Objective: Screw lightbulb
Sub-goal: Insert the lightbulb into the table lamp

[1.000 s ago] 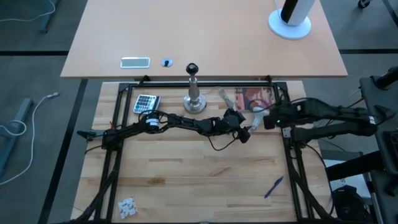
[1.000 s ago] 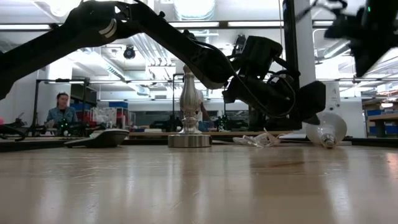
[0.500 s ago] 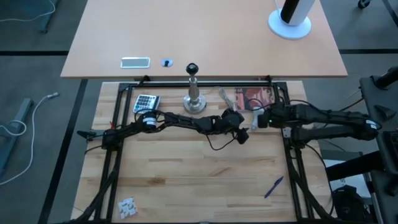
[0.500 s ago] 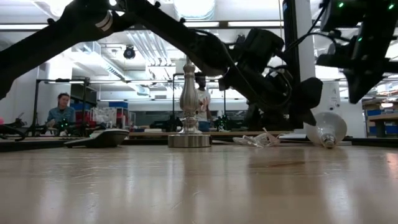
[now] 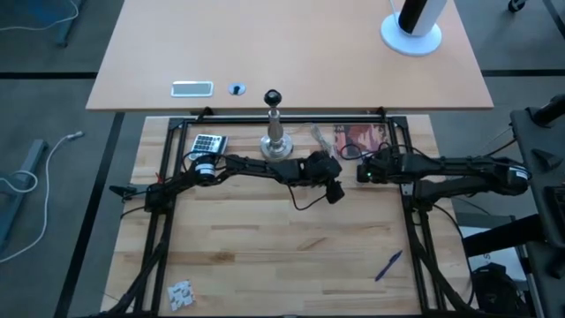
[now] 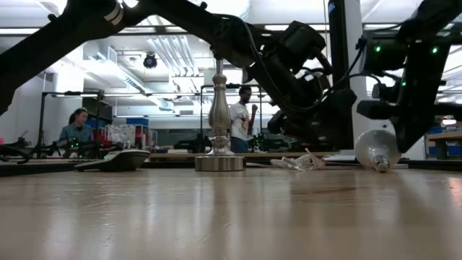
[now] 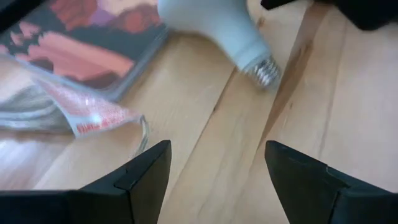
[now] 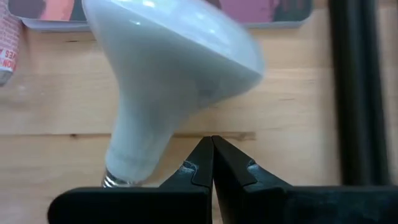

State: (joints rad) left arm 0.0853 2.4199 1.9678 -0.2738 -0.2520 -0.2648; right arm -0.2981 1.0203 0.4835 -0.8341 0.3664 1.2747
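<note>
Wooden table (image 5: 265,247) — lightbulb (image 8: 168,74) lying | left jaws apart | right jaws together

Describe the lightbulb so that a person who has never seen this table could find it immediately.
Find the silver lamp stand near the far edge of the wooden table, then look to its right, between the two dark arms. There the lightbulb lies on its side beside a reddish flat package. It is the only white, pear-shaped thing there, with a silver screw base.
</note>
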